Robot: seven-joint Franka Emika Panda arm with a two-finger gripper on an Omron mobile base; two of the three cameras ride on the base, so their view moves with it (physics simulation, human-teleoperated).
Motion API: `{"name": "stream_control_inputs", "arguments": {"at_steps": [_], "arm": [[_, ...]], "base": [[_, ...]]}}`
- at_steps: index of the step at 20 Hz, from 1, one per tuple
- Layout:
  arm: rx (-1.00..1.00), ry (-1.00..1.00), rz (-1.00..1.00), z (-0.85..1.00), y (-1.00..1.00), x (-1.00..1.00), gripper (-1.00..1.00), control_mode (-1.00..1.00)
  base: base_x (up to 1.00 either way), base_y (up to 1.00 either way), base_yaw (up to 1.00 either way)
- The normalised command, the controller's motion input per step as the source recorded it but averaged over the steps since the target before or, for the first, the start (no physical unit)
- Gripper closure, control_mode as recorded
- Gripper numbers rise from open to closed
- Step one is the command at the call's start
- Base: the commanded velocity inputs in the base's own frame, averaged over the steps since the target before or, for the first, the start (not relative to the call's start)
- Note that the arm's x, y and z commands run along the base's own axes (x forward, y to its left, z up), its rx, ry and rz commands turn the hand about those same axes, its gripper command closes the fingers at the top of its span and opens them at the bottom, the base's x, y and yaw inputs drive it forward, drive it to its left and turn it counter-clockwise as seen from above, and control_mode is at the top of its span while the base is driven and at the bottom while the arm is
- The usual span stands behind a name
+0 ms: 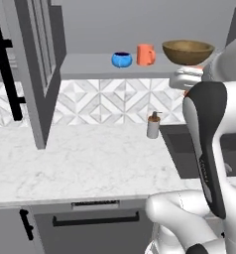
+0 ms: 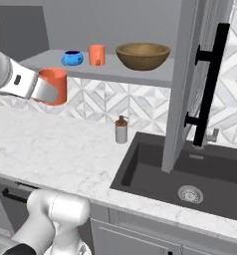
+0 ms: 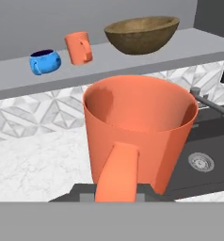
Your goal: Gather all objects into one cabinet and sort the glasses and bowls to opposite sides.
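Three things already sit on the open cabinet shelf (image 2: 140,74): a small blue mug (image 2: 72,58) at the left, an orange mug (image 2: 96,55) just beside it, and a wide wooden bowl (image 2: 142,55) further right. A second orange mug (image 2: 54,85) is in the gripper (image 3: 117,188), whose jaws are closed on its handle; it hangs in the air above the worktop (image 1: 85,163), below and in front of the shelf. By my reading, gathering is nearly done, with this held mug the last piece to go up. Sorting looks right so far: the shelved mugs stand left of the wooden bowl, so cups and bowl already occupy opposite sides. A soap bottle (image 2: 121,130) stands by the sink (image 2: 190,174).
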Motion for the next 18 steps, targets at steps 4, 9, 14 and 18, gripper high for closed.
{"name": "stream_control_inputs", "arguments": {"at_steps": [4, 9, 14, 18], "arm": [[0.00, 0.00, 0.00, 0.00, 0.00, 0.00, 1.00, 1.00], [0.00, 0.00, 0.00, 0.00, 0.00, 0.00, 1.00, 1.00], [0.00, 0.00, 0.00, 0.00, 0.00, 0.00, 1.00, 1.00], [0.00, -0.25, -0.01, 0.47, 0.24, 0.00, 1.00, -1.00]], "base": [[0.10, 0.29, 0.00], [0.02, 0.36, -0.02], [0.03, 0.41, -0.10], [0.00, 0.00, 0.00]]}}
